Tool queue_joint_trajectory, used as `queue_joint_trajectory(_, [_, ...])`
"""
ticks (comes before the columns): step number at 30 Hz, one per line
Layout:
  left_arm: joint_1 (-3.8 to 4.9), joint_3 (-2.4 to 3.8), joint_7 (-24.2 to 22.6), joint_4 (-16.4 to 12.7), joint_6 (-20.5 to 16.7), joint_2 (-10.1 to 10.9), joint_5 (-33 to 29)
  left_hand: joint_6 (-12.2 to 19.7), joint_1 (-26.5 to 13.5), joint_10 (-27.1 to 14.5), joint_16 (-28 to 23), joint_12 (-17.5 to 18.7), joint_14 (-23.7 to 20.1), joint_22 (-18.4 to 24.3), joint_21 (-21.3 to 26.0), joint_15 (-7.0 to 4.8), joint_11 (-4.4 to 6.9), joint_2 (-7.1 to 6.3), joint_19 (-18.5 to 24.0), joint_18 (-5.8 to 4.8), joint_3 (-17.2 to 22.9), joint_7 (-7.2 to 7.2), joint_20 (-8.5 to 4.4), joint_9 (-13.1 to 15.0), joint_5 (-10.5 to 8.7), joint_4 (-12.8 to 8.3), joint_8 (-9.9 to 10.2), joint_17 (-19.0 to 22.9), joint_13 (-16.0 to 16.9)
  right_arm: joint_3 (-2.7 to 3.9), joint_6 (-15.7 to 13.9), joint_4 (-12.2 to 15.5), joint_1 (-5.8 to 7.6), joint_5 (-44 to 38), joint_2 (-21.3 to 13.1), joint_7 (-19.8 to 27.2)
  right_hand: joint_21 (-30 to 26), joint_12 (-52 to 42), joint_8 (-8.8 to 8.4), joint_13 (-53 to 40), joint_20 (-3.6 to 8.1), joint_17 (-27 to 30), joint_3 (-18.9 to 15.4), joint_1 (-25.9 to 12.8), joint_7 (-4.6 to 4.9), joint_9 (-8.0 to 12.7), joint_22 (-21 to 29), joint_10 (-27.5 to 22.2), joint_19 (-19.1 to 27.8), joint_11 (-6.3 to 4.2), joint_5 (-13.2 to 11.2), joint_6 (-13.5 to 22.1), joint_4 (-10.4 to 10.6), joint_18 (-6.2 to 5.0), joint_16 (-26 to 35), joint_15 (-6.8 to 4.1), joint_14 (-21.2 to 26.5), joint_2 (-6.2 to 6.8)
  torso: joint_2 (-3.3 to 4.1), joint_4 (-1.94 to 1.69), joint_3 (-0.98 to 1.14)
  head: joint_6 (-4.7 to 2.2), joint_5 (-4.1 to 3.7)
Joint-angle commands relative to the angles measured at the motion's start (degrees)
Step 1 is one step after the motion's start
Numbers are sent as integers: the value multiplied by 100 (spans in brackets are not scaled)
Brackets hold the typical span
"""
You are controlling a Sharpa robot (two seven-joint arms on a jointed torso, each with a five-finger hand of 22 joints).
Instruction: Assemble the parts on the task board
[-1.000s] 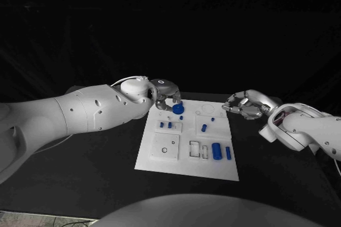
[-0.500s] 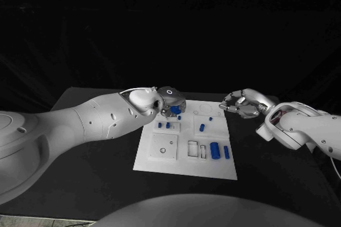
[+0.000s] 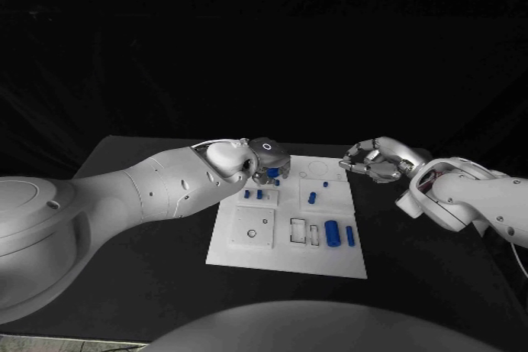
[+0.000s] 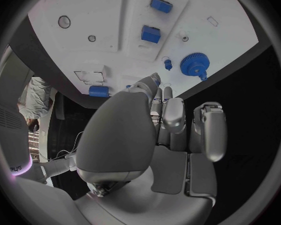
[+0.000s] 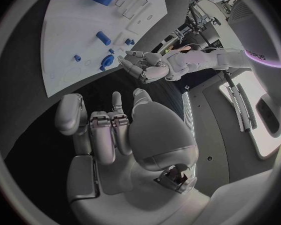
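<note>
Apparently finished placing it, the left hand (image 4: 172, 130) hovers with fingers apart and nothing in them beside the blue gear (image 4: 193, 64), seated near the task board's (image 3: 248, 254) far edge, while the right hand (image 3: 374, 161) waits loosely curled and empty over the counter (image 3: 143, 268).

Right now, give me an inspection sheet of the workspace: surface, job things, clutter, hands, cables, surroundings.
Surface: black table, bare around the board.
Job's things: white task board in the middle; blue gear lies on it near its far left corner, free of the fingers; small blue parts stand or lie elsewhere on it.
Clutter: nothing seen.
Hands: left hand over the board's far left corner, holding nothing; right hand off the board's far right corner, fingers curled, holding nothing.
Cables: thin white cable at the left wrist.
Surroundings: dark.
</note>
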State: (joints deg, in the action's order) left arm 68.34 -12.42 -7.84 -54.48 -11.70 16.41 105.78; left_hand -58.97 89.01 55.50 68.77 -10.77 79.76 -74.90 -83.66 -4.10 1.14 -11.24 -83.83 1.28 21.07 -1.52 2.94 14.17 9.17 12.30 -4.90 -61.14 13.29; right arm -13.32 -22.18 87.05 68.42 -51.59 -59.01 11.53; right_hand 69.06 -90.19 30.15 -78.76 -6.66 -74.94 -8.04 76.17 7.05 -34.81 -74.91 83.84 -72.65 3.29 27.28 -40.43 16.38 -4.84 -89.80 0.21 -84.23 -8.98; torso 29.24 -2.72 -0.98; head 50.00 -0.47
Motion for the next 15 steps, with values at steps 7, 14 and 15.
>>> queue_joint_trajectory(7, [-89, 37, 33, 219, 212, -165, 132, 115, 1, 11, 21, 179, -67, -1284, 54, 7, -3, -66, -286, 41, 137, 33, -2, -143, 111, -54, 121, 120, -190, 1, 4, 4, 2, -12, 8, 46, 17, 19, -15, -1124, -7, -1506, 1, -30, -9, 10, -829, 616, -50, -15, 10, -19, 18, -31, -20, 9, -577, 1, 4, 0, -1, 0, -20])
queue_joint_trajectory(14, [-118, 53, 133, 387, 348, -266, 162, 42, -73, -23, 72, 252, -57, -1292, 32, 6, -2, -63, -298, 35, 137, 59, 1, -168, 92, -54, 85, 119, -264, 2, -5, 7, 5, -11, 12, 56, 14, 19, -13, -1124, -8, -1506, 0, -31, -8, 12, -828, 616, -48, -13, 11, -31, 17, -31, -20, 11, -577, 2, -2, -2, 1, 0, -36])
queue_joint_trajectory(15, [-125, 54, 146, 414, 359, -282, 164, 28, -88, -31, 103, 264, -41, -1297, 16, 6, -4, -62, -306, 31, 132, 63, 1, -170, 86, -53, 79, 88, -275, 2, -7, 8, 5, -11, 12, 57, 14, 19, -13, -1124, -8, -1506, 0, -31, -8, 12, -828, 616, -48, -13, 11, -31, 17, -31, -20, 11, -577, 2, -2, -4, 0, 0, -36])
